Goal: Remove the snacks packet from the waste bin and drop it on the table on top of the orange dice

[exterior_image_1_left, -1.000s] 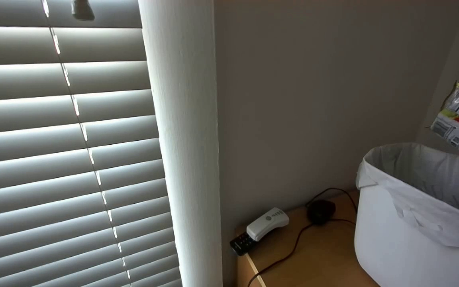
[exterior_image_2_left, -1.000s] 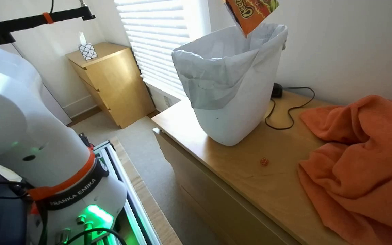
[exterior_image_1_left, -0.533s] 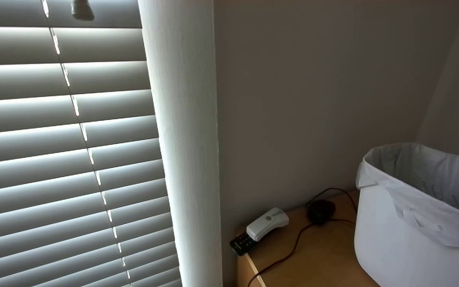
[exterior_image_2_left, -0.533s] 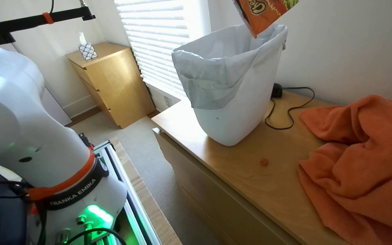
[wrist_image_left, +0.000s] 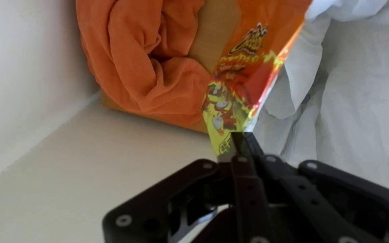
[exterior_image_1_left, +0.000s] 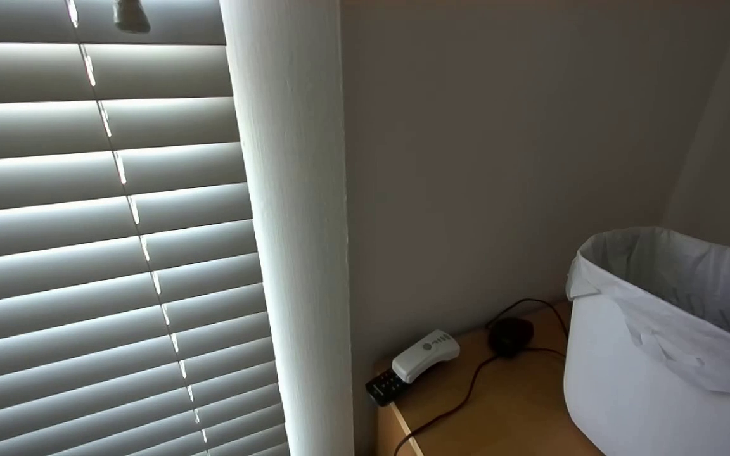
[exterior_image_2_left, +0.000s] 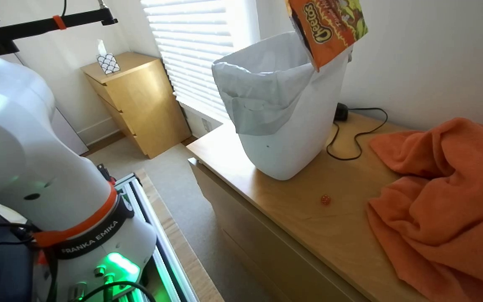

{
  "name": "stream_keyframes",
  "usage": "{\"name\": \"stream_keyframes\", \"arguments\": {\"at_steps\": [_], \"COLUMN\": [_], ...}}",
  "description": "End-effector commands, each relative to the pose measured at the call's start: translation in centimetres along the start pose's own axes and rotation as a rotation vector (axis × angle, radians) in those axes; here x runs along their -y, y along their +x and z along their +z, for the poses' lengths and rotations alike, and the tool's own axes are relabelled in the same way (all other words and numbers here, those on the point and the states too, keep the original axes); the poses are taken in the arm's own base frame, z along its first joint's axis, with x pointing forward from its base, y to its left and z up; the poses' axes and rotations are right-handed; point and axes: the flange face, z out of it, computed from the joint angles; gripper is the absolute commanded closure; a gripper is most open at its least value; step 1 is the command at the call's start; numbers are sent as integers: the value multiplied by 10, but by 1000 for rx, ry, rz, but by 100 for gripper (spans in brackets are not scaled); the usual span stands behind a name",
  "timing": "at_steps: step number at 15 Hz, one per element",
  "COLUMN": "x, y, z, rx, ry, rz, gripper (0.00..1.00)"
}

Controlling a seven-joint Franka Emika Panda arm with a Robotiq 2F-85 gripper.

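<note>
Snacks packet (exterior_image_2_left: 329,29) is held aloft, pinched by its yellow end in the gripper (wrist_image_left: 244,139), jaws pressed nearly together on it. In an exterior view it is seen tilted, lower corner across the right rim of the waste bin (exterior_image_2_left: 283,126); whether the rim is touched cannot be told. Orange dice (exterior_image_2_left: 325,199) is seen on the table (exterior_image_2_left: 329,235), on the bin's near side, orange cloth (exterior_image_2_left: 447,188) heaped to the right.

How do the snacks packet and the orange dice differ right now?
Pose: the snacks packet hangs tilted from the gripper; the orange dice rests on the table.
Size: the packet is far larger than the dice.
Look: the packet is printed orange, red and yellow; the dice looks mostly orange.
Shared: both show orange.
</note>
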Motion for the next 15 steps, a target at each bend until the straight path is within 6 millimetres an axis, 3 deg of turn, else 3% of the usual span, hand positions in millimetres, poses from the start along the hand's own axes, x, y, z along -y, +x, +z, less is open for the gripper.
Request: {"name": "stream_keyframes", "arguments": {"at_steps": [1,8,15], "x": [-21,-46,-52], "y": [-14,-28,-26], "z": [15,46,61], "rx": [56,64,39], "ry": [28,83,113], "rz": [-32,-85,-128], "gripper": [100,100,96]}}
